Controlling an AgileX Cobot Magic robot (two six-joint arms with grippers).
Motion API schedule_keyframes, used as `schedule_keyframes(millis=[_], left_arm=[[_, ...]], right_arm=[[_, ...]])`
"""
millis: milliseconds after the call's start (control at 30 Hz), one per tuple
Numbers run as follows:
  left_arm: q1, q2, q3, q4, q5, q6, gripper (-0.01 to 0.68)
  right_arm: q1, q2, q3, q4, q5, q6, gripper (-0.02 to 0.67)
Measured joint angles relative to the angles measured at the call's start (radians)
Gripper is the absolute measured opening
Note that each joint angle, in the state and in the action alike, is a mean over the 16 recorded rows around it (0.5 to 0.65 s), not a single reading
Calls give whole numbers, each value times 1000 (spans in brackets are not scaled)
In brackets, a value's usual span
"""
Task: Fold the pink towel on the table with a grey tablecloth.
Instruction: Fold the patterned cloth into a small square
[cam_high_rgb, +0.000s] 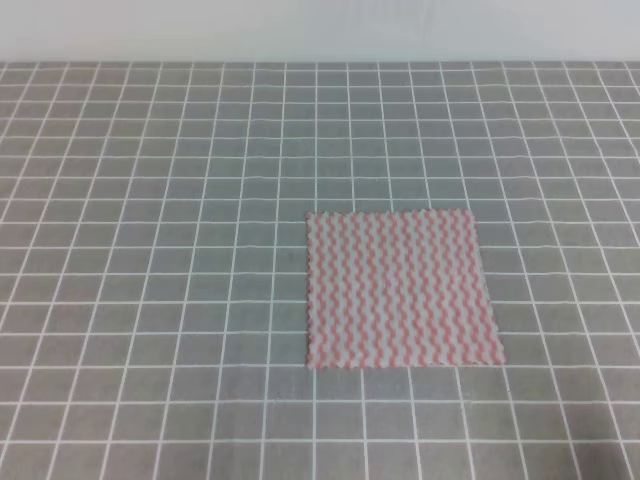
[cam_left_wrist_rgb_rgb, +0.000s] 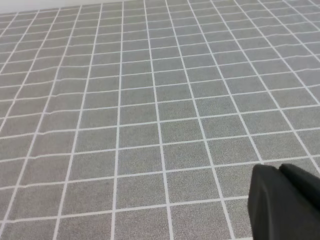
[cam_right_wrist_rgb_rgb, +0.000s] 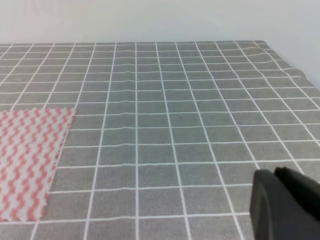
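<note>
A pink towel (cam_high_rgb: 400, 290) with pink-red and white wavy zigzag stripes lies on a grey tablecloth (cam_high_rgb: 150, 250) gridded with thin white lines.

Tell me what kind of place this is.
Probably a lab bench set up for robot cloth-handling trials. The table is covered by a grey tablecloth printed with a white grid, a lone pink towel lies flat on it, and a plain pale wall stands behind.

pink towel (cam_high_rgb: 400, 290) — spread flat, one layer, straight-edged, wavy pink-and-white stripes | lies right of centre on the grey tablecloth (cam_high_rgb: 150, 250) — white grid lines | tablecloth covers the table (cam_high_rgb: 560, 120) up to a pale wall (cam_high_rgb: 320, 28)
</note>
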Motion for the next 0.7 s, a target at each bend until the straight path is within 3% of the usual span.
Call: schedule_keyframes(millis=[700], left_arm=[[0,2,0,0,0,0,-2]], right_arm=[[0,-2,0,0,0,0,-16]])
